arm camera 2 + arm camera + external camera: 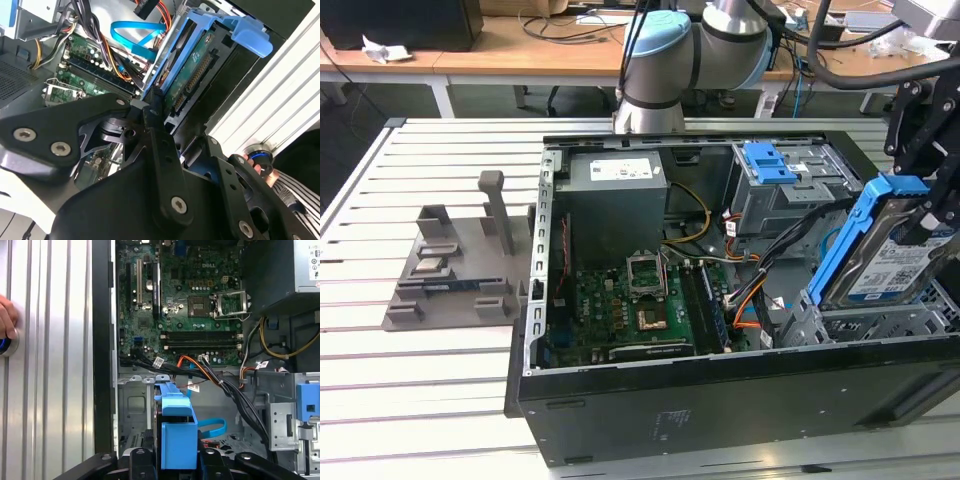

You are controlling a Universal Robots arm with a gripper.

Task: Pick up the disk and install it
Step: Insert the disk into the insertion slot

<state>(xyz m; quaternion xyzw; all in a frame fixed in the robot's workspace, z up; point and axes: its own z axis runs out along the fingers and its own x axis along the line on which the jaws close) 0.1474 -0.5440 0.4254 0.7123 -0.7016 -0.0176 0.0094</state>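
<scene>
Gripper (932, 205): black, two-fingered, closed on the disk (892, 262). In the first wrist view I log the fingers (142, 460) pressed against either side of the disk's blue frame, with no gap showing.

Disk: silver drive with a blue-and-white label and blue rails. It is held clear of the table and steeply tilted, with its upper end in the gripper and its lower end pointing down into the case. I cannot tell whether that lower end touches anything.

Drive bay (865, 325): grey metal, directly beneath the gripper and the disk's lower end.

Computer case (720, 400): black, side panel off, lying open below the gripper.

Motherboard (630, 310): green, on the case floor, well apart from the gripper and past the bay.

Cables (750, 300): an orange and black bundle between the bay and the motherboard. A blue flat cable (216, 429) loops just beyond the held disk.

Drive cage (790, 205): grey with a blue latch (768, 160), near the gripper and beside the bay.

Power-supply box (615, 195): grey, at the far corner of the case from the gripper.

Table (420, 385): slatted aluminium, under the case.

Fixture (455, 265): grey, on the table, across the case from the gripper.
</scene>
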